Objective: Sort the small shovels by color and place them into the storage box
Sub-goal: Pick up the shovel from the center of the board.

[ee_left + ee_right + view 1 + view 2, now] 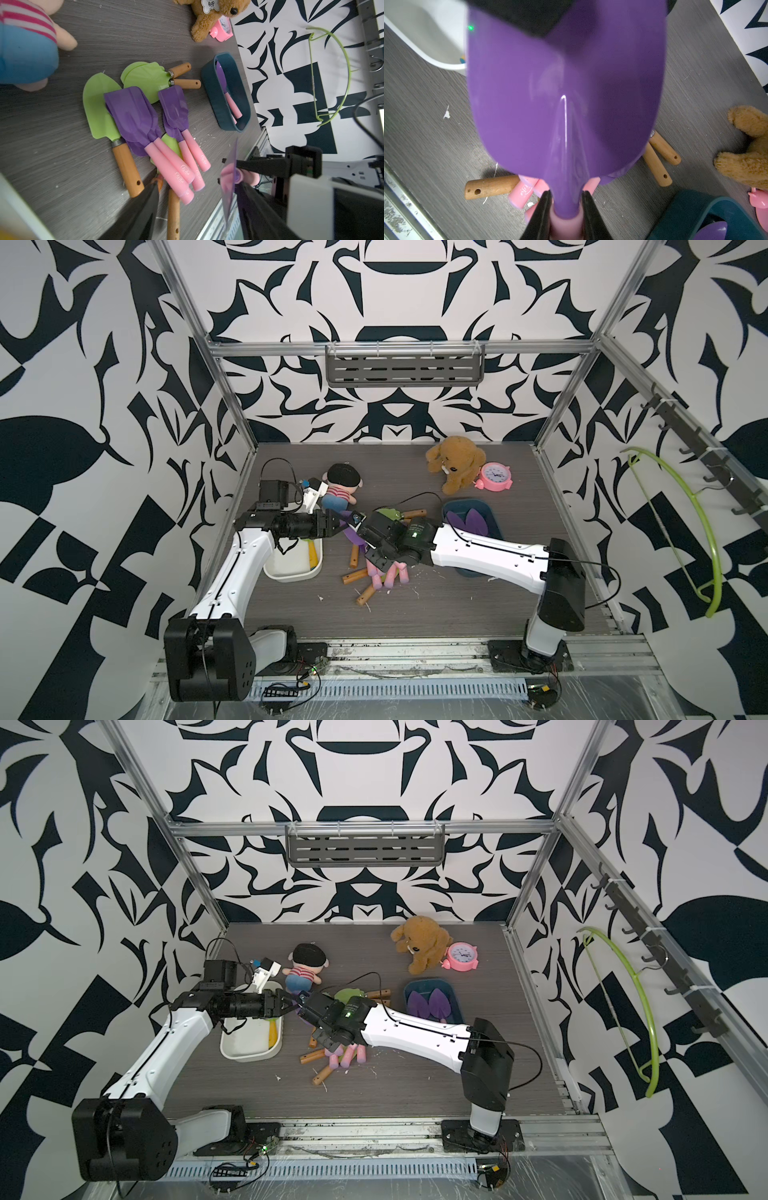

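The right gripper [566, 216] is clamping a purple shovel [564, 93] at the neck, where the blade meets the pink handle. The right wrist view is showing both black fingers [545, 209] pressing that neck, a detail the top views are hiding.

The blade is pointing toward the left gripper [337, 524], whose jaws are standing apart with the blade's end seemingly between them. Whether they are touching it is hard to tell, since the left wrist view is catching the blade only edge-on.

That view is also laying out the pile of shovels [135, 116] on the tabletop [52, 145]. Green blades with wooden handles are lying beneath purple ones with pink handles, and the right arm is covering most of them in both top views.

Beyond the pile, the teal box [494, 514] is holding purple shovels [471, 522]. The white box [291, 575] under the left arm is holding a yellow-handled shovel [311, 556].
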Action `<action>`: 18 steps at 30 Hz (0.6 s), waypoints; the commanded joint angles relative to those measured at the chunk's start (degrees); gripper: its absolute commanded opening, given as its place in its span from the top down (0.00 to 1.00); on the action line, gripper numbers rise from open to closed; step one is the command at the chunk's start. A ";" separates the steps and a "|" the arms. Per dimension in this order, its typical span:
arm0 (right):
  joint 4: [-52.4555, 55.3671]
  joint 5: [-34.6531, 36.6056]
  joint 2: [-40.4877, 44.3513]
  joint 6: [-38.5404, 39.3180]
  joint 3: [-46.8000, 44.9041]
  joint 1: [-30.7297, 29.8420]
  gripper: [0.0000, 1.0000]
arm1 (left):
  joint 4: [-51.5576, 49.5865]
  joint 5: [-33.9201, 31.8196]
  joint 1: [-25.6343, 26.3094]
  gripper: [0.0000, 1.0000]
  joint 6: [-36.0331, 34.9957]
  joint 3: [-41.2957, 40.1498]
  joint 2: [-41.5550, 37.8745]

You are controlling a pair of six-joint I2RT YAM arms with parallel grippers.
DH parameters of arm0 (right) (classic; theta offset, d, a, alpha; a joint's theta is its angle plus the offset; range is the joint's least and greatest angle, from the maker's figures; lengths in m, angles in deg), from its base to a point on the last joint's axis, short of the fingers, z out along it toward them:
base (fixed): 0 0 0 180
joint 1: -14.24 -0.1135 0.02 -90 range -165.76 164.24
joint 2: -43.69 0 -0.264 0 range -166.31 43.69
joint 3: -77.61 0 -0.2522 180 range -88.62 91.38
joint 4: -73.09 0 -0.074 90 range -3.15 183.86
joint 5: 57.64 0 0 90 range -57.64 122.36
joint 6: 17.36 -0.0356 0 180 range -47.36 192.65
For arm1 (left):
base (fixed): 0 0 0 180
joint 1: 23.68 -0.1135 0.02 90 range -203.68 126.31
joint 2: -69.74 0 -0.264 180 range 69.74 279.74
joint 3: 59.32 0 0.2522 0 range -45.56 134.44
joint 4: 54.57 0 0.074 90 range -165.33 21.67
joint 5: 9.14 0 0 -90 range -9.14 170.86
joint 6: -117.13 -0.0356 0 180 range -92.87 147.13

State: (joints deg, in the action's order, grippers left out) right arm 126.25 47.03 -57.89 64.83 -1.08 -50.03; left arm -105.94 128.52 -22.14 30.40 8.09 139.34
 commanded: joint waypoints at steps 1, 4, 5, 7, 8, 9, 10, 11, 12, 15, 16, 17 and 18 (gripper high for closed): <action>-2.83 -1.69 0.51 -3.01 0.60 0.83 0.98 | -4.09 -1.07 -1.45 0.29 -4.43 3.02 0.44; -2.29 -3.00 0.63 -3.95 0.11 1.39 0.98 | -4.56 -1.54 -2.01 0.27 -5.96 3.91 0.62; -1.94 -3.15 0.83 -4.12 -0.07 1.61 0.98 | -4.68 -1.52 -2.06 0.26 -6.14 4.14 0.83; -1.20 -3.50 1.75 -4.48 -0.73 2.38 0.98 | -5.07 -1.46 -2.07 0.25 -6.60 4.58 1.21; -0.56 -3.51 2.48 -4.79 -1.16 3.04 0.98 | -5.05 -1.43 -2.13 0.24 -6.69 4.69 1.39; 0.16 -3.51 3.42 -5.16 -1.77 3.88 0.98 | -5.09 -1.34 -2.07 0.24 -6.83 4.97 1.54; 0.56 -3.51 4.30 -5.52 -2.37 4.69 0.98 | -5.16 -1.34 -2.07 0.24 -6.89 5.23 1.59; 0.83 -3.51 5.52 -5.95 -3.32 5.72 0.98 | -5.15 -1.34 -2.01 0.23 -6.96 5.60 1.75; 1.14 -5.75 6.79 -6.38 -4.42 6.88 0.98 | -5.20 -1.34 -1.98 0.23 -6.96 6.14 1.98; 2.14 -7.47 10.70 -7.45 -7.52 10.95 0.98 | -6.40 -2.33 -1.02 0.22 -8.21 8.61 2.77; 2.45 -8.15 11.77 -7.60 -8.58 12.24 0.97 | -7.04 -2.91 -0.34 0.21 -9.08 9.40 2.99; 2.75 -8.83 13.00 -7.72 -9.62 13.72 0.97 | -7.63 -3.70 0.58 0.21 -10.20 10.26 2.99; 3.48 -9.41 13.90 -7.73 -10.25 15.06 0.97 | -8.24 -4.37 1.58 0.20 -11.26 11.38 2.95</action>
State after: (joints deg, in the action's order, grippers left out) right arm 128.22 39.78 -48.75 58.86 -10.23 -37.84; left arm -111.25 125.57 -22.52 22.92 16.11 142.20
